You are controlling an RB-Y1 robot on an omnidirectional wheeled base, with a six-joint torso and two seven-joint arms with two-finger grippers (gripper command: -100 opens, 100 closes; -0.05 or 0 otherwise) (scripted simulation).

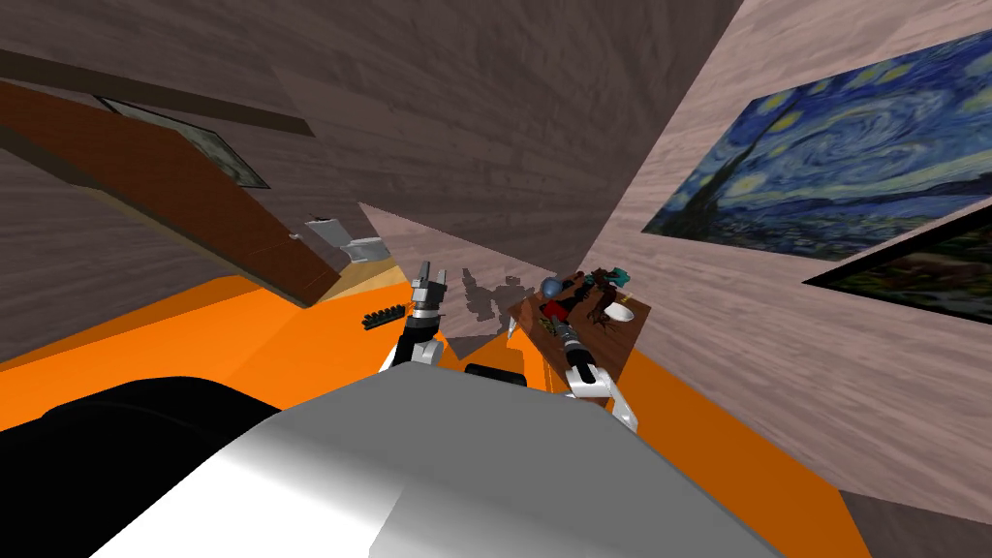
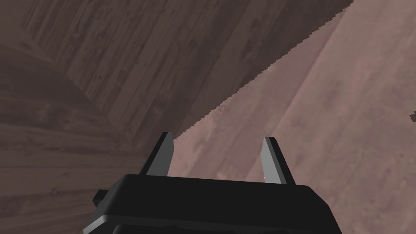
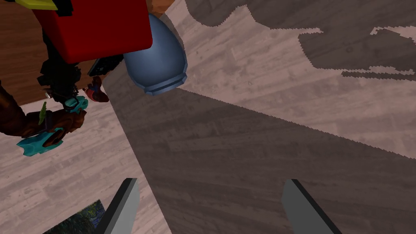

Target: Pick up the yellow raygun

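Brown table (image 1: pixel 525 314) on orange floor (image 1: pixel 291 339), against the wall bearing a swirling blue painting (image 1: pixel 833 165). On it: red box (image 3: pixel 93 28); blue vase (image 3: pixel 156 61) at the far edge; white bowl (image 1: pixel 618 312) by the wall-side edge. Yellow raygun (image 3: pixel 35 3): I see a yellow sliver touching the red box. My right gripper (image 3: pixel 210 181) is over the table, fingers spread, empty. My left gripper (image 2: pixel 218 136) is raised beside the table, also spread.
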